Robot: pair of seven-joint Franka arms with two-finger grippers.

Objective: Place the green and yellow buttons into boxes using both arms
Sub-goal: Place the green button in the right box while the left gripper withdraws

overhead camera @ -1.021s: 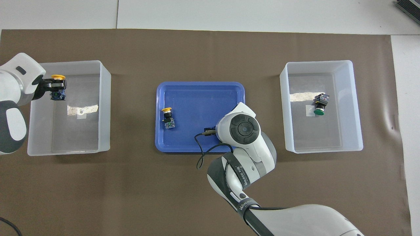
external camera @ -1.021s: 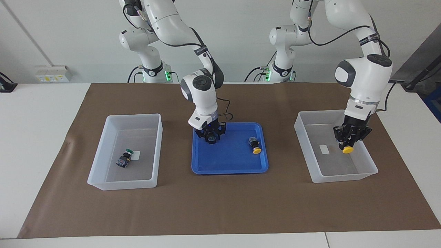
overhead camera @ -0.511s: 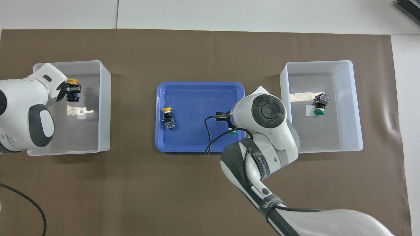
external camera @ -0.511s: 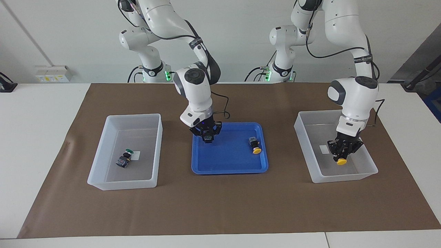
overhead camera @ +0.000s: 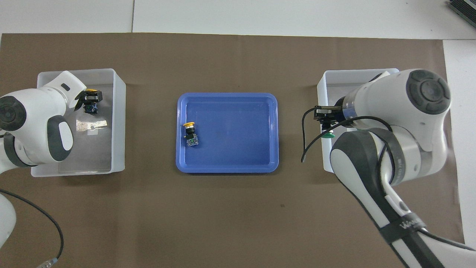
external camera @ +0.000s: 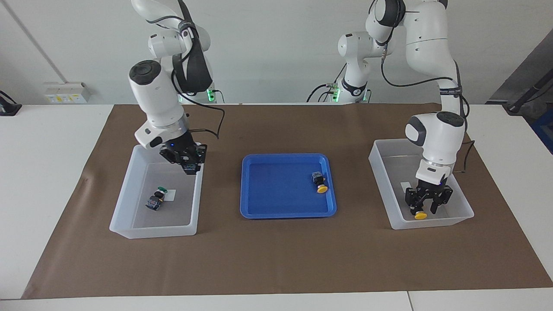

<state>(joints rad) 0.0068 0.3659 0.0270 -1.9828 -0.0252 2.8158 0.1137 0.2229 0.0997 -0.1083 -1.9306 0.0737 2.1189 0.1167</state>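
Note:
My left gripper [external camera: 425, 208] is low inside the box [external camera: 380, 181] at the left arm's end, open, its fingers either side of a yellow button [external camera: 420, 214] that lies at the box floor; from above, its yellow cap [overhead camera: 91, 91] shows. My right gripper [external camera: 188, 163] hangs over the tray-side rim of the other box [external camera: 196, 203], shut on a green button [overhead camera: 327, 136]. A second green button [external camera: 156, 199] lies in that box by its label. Another yellow button [external camera: 320, 182] lies on the blue tray [external camera: 281, 212].
The blue tray [overhead camera: 227, 111] sits mid-table between the two boxes on a brown mat [external camera: 276, 259]. The right arm's cable [overhead camera: 308, 145] dangles beside its box. In the overhead view the right arm covers much of that box [overhead camera: 322, 85].
The right gripper has lifted the green button off the tray and carried it over its box. The left gripper has sunk into its box and opened around the yellow button.

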